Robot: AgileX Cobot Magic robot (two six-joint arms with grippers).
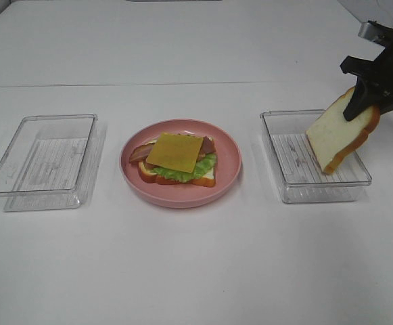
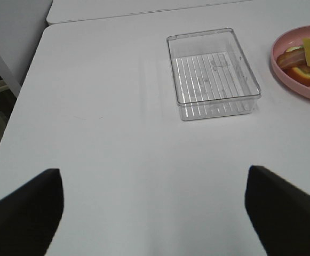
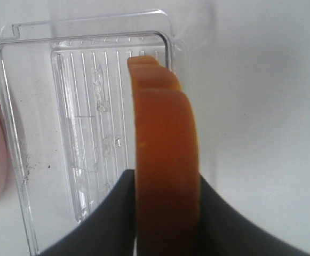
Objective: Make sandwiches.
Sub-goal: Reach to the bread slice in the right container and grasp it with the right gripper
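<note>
The right tool (image 3: 165, 213) is clamped on a bread slice (image 1: 341, 137), its two dark fingers (image 3: 109, 224) pressed flat against the slice's white faces with the orange-brown crust (image 3: 165, 160) standing up between them. In the exterior view the slice hangs tilted from the tool, gripped at its upper crust edge, and its lower corner sits low over the right clear tray (image 1: 316, 159), at or close to the ribbed floor; contact cannot be told. The right arm (image 1: 385, 68) reaches in from the far right edge of the worktop (image 1: 196, 271), angled down toward the tray.

Beyond the tray, toward the middle, the pink plate (image 1: 180, 162) carries the rest of the sandwich: bottom bread (image 1: 203, 178), green lettuce (image 1: 182, 172), bacon strips (image 1: 139, 154), and the yellow cheese square (image 1: 174, 152) on top. The plate is well apart from the held slice, with bare worktop between plate and tray.

The left tool (image 2: 155, 213) hovers over bare worktop with its fingers apart, gripping nothing. Ahead of it lies the left clear tray (image 2: 213, 74), and past that the plate's rim.
</note>
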